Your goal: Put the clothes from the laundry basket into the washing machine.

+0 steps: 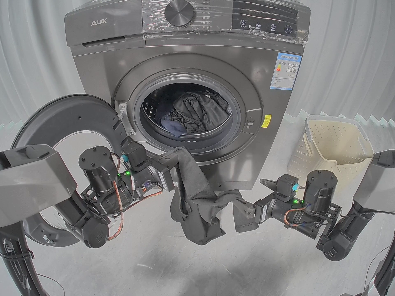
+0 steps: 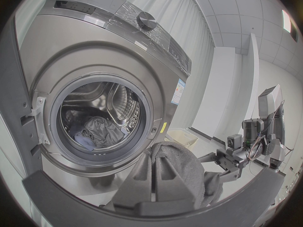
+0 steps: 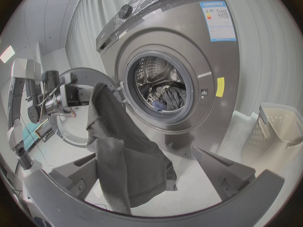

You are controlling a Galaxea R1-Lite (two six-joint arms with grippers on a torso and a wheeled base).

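Note:
A dark grey garment (image 1: 197,202) hangs in front of the washing machine (image 1: 255,95), just below its open drum. My left gripper (image 1: 170,163) is shut on the garment's upper end, near the lower rim of the opening; in the left wrist view its fingers (image 2: 143,174) are pressed together with cloth (image 2: 186,164) bunched over them. My right gripper (image 1: 256,196) is open at the garment's lower right, and a fold of the garment (image 3: 126,161) drapes over one finger (image 3: 75,174). Dark clothes (image 1: 197,112) lie inside the drum. The cream laundry basket (image 1: 333,144) stands right of the machine, and no clothes are visible in it.
The round machine door (image 1: 66,120) is swung fully open to the left, behind my left arm. Pale curtains hang behind the machine. Bare grey floor (image 1: 173,264) lies below the hanging garment, and the basket sits close to the machine's right side.

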